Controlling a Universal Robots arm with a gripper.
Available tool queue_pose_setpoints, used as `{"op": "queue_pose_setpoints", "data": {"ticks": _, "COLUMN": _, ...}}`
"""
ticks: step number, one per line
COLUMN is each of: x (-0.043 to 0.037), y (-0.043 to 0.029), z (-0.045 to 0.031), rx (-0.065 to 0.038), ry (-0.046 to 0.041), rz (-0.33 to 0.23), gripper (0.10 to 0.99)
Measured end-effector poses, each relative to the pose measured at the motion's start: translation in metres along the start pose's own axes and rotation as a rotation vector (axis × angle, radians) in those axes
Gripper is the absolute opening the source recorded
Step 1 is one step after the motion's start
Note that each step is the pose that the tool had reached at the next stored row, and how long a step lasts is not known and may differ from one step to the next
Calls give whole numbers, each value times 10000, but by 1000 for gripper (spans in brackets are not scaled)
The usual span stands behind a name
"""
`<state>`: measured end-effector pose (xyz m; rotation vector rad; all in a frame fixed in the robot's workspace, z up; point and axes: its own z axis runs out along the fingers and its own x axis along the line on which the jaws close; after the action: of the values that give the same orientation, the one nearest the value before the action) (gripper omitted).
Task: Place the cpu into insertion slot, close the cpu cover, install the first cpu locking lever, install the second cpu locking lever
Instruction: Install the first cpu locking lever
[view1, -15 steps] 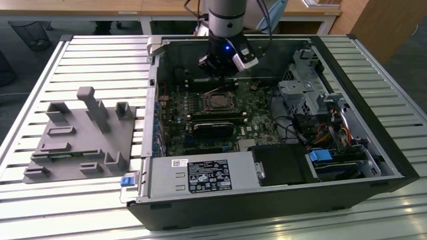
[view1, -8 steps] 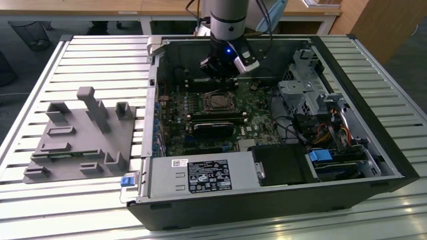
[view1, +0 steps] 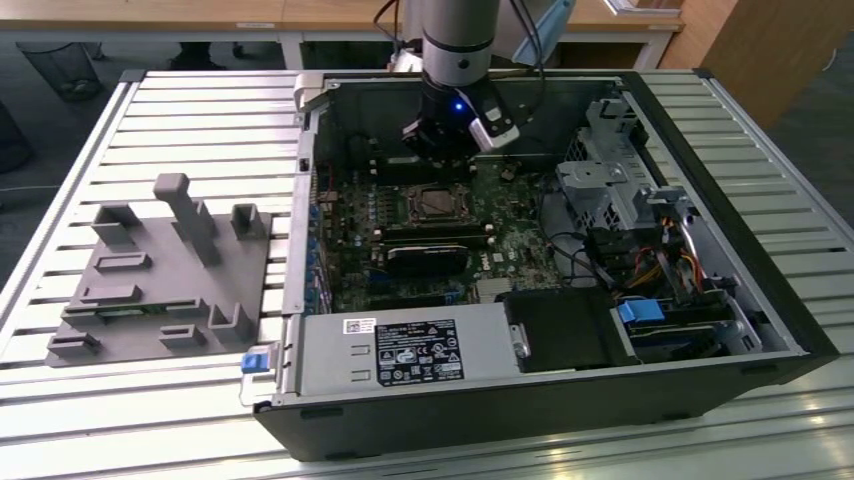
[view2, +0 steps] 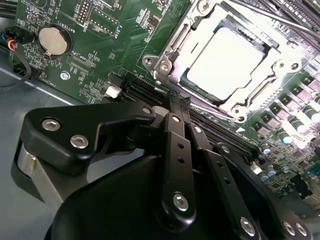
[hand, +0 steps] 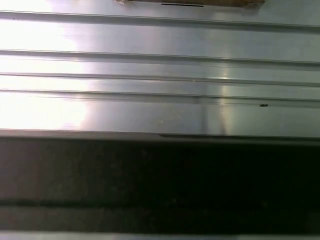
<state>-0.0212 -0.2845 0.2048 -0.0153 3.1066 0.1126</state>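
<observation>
The cpu (view2: 227, 62) already sits in the insertion slot (view2: 186, 80), and the cpu cover (view2: 167, 60) appears folded down around it, so the work seems to stand at the locking-lever steps. A lever move would call for a fine hook and press at the socket's edge. The arm reaches straight down into the open computer case (view1: 747, 300) on the counter (view1: 200, 110), the end effector (view2: 175, 97) poised just beside the socket, fingers pressed together and pinching nothing.
</observation>
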Motion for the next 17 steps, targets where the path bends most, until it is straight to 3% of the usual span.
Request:
{"op": "queue_pose_setpoints", "data": {"ticks": 8, "x": -11, "y": -4, "z": 45, "rx": 17, "ry": 0, "rz": 0, "gripper": 106}}
{"op": "queue_pose_setpoints", "data": {"ticks": 17, "x": -14, "y": -2, "z": 35, "rx": 15, "ry": -2, "rz": -1, "gripper": 106}}
